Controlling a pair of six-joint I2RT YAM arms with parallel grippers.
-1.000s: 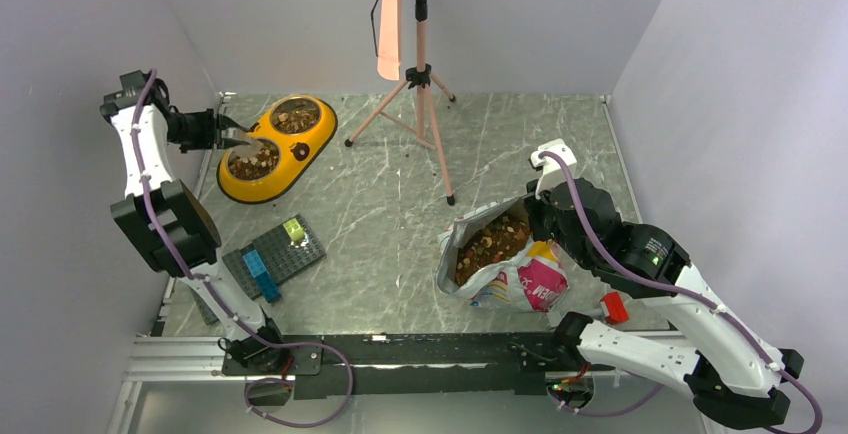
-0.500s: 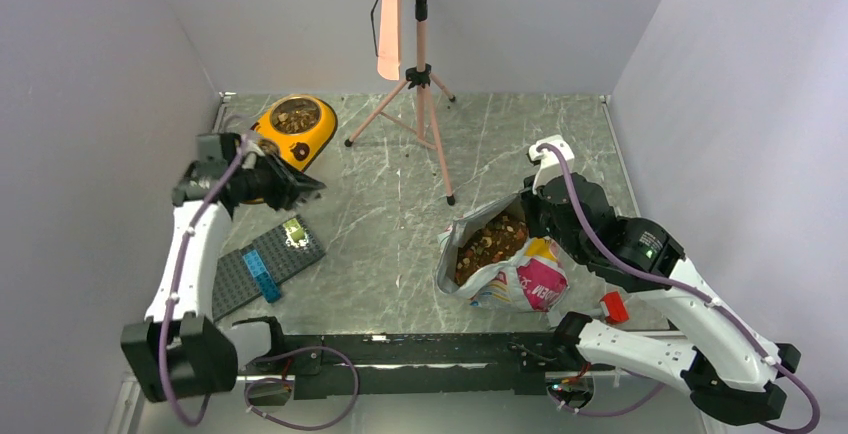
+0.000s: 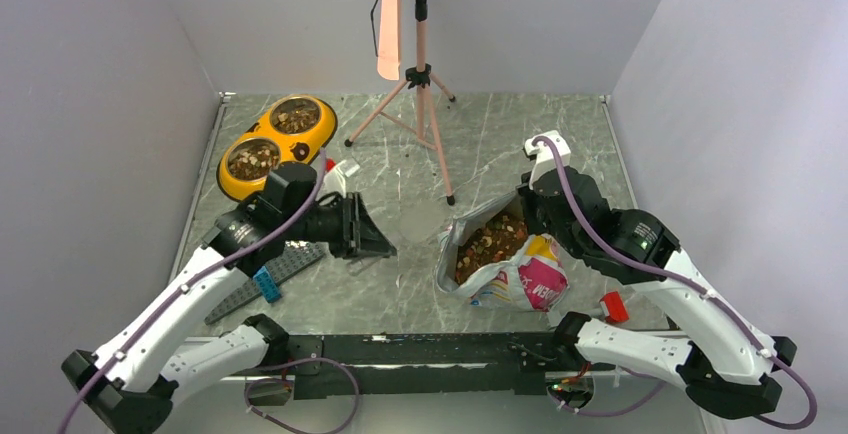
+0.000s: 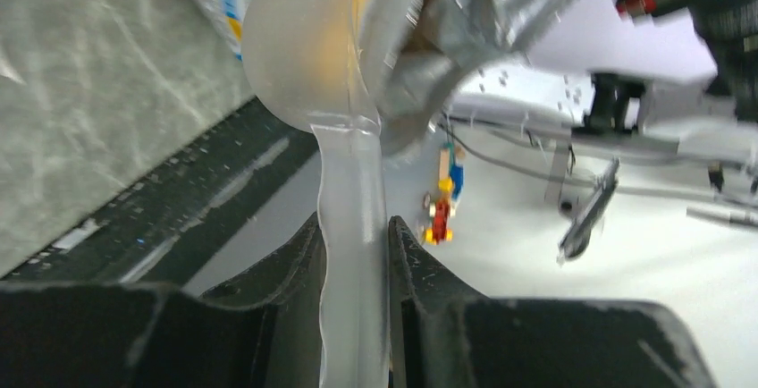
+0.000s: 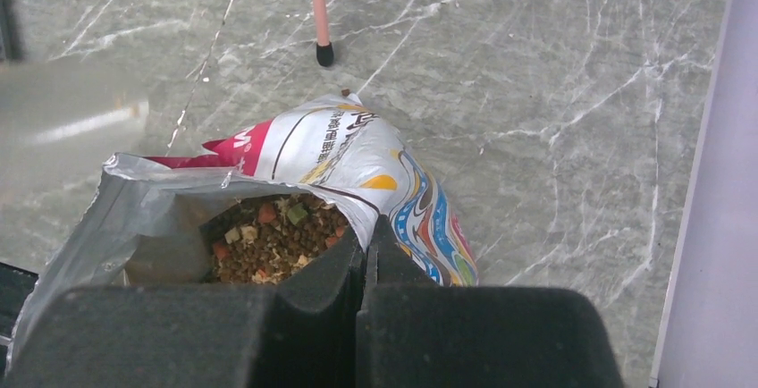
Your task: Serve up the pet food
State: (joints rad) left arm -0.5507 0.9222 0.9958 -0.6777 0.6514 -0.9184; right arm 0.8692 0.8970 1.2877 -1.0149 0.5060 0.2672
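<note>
two grips show: left gripper [image 4: 354, 231] pinching a clear scoop [image 4: 299, 48] handle, right gripper [image 5: 367, 238] pinching the bag [image 5: 357, 160] rim.

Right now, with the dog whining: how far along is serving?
Done: both halves of the yellow double dish hold kibble. In hand: the left hand grips a clear scoop near the bag, whose rim the right hand pinches. Left: perhaps another scoopful, then letting go.
</note>
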